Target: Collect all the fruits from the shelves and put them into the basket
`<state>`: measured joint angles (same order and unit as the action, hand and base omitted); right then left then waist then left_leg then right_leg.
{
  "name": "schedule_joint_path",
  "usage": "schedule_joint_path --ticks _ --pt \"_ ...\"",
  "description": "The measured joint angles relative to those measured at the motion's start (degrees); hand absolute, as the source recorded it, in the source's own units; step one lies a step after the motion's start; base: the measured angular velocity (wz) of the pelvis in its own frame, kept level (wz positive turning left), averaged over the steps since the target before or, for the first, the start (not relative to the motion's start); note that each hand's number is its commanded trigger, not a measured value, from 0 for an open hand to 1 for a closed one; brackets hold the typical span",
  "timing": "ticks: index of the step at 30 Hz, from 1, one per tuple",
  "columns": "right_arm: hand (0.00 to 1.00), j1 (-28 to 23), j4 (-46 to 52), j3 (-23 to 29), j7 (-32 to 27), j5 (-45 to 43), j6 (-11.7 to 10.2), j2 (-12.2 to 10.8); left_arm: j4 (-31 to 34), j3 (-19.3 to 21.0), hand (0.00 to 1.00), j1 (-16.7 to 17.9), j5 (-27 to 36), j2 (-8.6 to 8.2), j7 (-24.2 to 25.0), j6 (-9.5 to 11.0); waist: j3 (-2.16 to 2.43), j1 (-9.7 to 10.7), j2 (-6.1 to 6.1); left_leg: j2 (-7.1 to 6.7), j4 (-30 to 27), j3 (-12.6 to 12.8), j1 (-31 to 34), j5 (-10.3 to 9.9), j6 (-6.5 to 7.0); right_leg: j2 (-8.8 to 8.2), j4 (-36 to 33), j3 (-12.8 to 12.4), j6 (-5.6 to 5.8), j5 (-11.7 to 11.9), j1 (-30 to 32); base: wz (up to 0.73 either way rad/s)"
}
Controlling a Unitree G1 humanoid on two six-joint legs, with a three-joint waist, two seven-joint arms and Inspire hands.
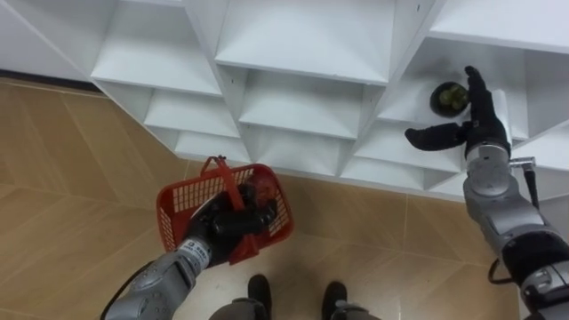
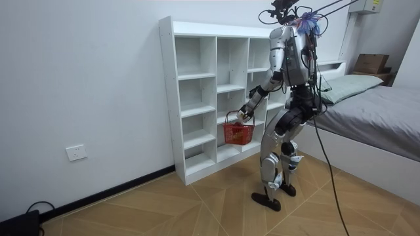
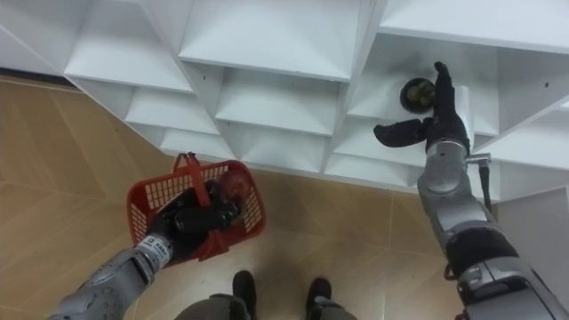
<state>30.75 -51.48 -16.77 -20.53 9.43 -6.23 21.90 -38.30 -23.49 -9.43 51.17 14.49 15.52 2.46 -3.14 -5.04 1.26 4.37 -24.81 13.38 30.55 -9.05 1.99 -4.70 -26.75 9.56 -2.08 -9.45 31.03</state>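
Observation:
I stand facing a white closet [image 1: 302,98] of open shelves. My left hand [image 1: 229,222] is shut on the handle of a red plastic basket [image 1: 182,206], held low in front of the shelves; a reddish fruit [image 1: 263,189] lies inside it. On a shelf in the right column sits a dark round bowl of green fruit [image 1: 449,97]. My right hand [image 1: 471,120] is open just right of that fruit, fingers straight and thumb spread, not holding it. In the room view the basket [image 2: 237,133] hangs before the lower middle shelves [image 2: 230,92].
Wooden floor [image 1: 80,178] spreads to the left and below the closet. In the room view a bed [image 2: 380,111] stands close behind me at the view's right, and a white wall [image 2: 85,85] runs left of the closet.

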Motion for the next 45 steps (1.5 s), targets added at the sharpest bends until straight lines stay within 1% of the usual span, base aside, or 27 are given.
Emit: schedule_joint_path --ticks 18,19,21,23,29,33,36,39,45 --pt "0.0 0.2 0.0 0.0 0.2 -1.0 0.0 -0.4 0.0 0.0 1.0 0.0 0.0 0.0 0.0 0.0 -0.12 0.0 0.2 -0.01 0.0 0.0 -0.1 0.0 0.0 0.02 0.0 -0.1 -0.02 0.0 0.0 0.0" --pt "0.01 0.2 0.0 0.0 0.2 -1.0 0.0 -0.4 0.0 0.0 1.0 0.0 0.0 0.0 0.0 0.0 -0.12 0.0 0.21 -0.01 0.0 0.0 -0.1 0.0 0.0 0.01 0.0 -0.1 -0.02 0.0 0.0 0.0" --pt "0.67 0.2 0.0 0.0 0.2 -1.0 0.0 -0.4 0.0 0.0 1.0 0.0 0.0 0.0 0.0 0.0 -0.13 0.0 0.22 -0.01 0.0 0.0 -0.1 0.0 0.0 0.01 0.0 -0.1 -0.01 0.0 0.0 0.0" --pt "1.0 0.2 0.0 0.0 0.1 -1.0 0.0 -0.4 0.0 0.0 1.0 0.0 0.0 0.0 0.0 0.0 -0.14 0.0 0.23 -0.01 0.0 0.0 -0.1 0.0 0.0 0.01 0.0 -0.1 -0.01 0.0 0.0 0.0" --pt "1.0 1.2 0.1 0.6 -0.9 -0.9 -0.2 -0.2 0.0 0.0 1.0 0.0 0.0 0.02 0.0 0.0 -0.16 0.2 0.27 0.04 -0.1 0.0 -0.2 0.0 0.0 0.03 0.0 -0.1 -0.02 0.0 -0.1 0.0" --pt "1.0 1.4 0.1 0.7 -0.8 -0.7 -0.7 -0.6 0.0 0.0 1.0 0.0 -0.1 0.07 0.0 0.0 -0.17 0.2 0.27 0.07 -0.1 0.0 -0.2 0.0 0.0 0.05 0.0 0.0 -0.04 0.0 -0.1 0.0" --pt "1.0 1.4 0.1 2.4 0.7 -0.6 -0.6 -1.9 0.0 0.2 1.0 0.0 -0.1 0.07 0.4 0.1 -0.18 0.2 0.24 0.05 -0.1 0.0 -0.2 0.0 0.0 0.05 0.0 0.0 -0.03 -0.1 -0.1 0.0" --pt "1.0 1.4 0.1 2.8 2.0 -0.5 -0.7 -2.9 0.0 0.2 1.0 0.0 -0.1 0.07 1.0 0.1 -0.2 0.2 0.21 0.03 -0.1 0.0 -0.1 0.0 0.0 0.03 0.0 0.0 -0.01 -0.1 -0.1 0.0" --pt "1.0 1.4 0.2 4.1 3.3 0.0 -0.8 -3.2 0.0 0.3 1.0 0.2 -0.1 0.07 1.3 0.1 -0.25 0.2 -0.01 0.03 -0.1 0.0 -0.1 0.0 0.0 0.02 0.0 0.0 -0.01 -0.1 -0.1 0.0"
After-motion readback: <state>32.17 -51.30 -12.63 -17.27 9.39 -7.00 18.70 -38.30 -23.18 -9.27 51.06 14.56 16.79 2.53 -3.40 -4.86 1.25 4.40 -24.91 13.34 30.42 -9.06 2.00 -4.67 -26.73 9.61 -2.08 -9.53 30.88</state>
